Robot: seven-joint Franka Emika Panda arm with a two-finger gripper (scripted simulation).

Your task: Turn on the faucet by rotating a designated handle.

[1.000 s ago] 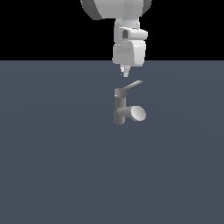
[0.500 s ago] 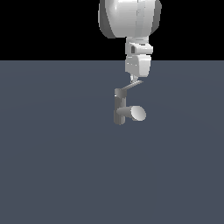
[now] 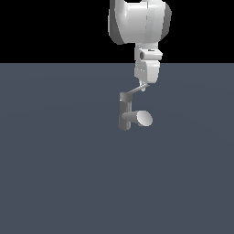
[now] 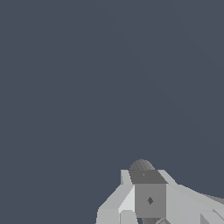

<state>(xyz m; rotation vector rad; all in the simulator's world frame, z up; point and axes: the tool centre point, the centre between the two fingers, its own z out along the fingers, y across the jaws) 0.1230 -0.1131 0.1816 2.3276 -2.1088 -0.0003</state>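
The faucet (image 3: 124, 112) is a small grey upright cylinder on the dark floor, with a short thick spout (image 3: 141, 118) ending in a pale round face. The handle (image 3: 134, 90) is a thin light-grey bar slanting up from the body's top toward the exterior view's right. My gripper (image 3: 143, 87) hangs from the white arm (image 3: 139, 20), its narrow tip touching the handle's outer end. The fingers look closed together and hold nothing. In the wrist view the fingers (image 4: 127, 201) fill the lower edge, with a dark grey rounded part (image 4: 141, 166) just past them.
Flat dark grey-blue floor (image 3: 59, 173) spreads around the faucet. Nothing else stands on it in either view.
My gripper has moved down and toward the exterior view's right, from above the faucet body to the handle's outer end. The handle's angle looks unchanged.
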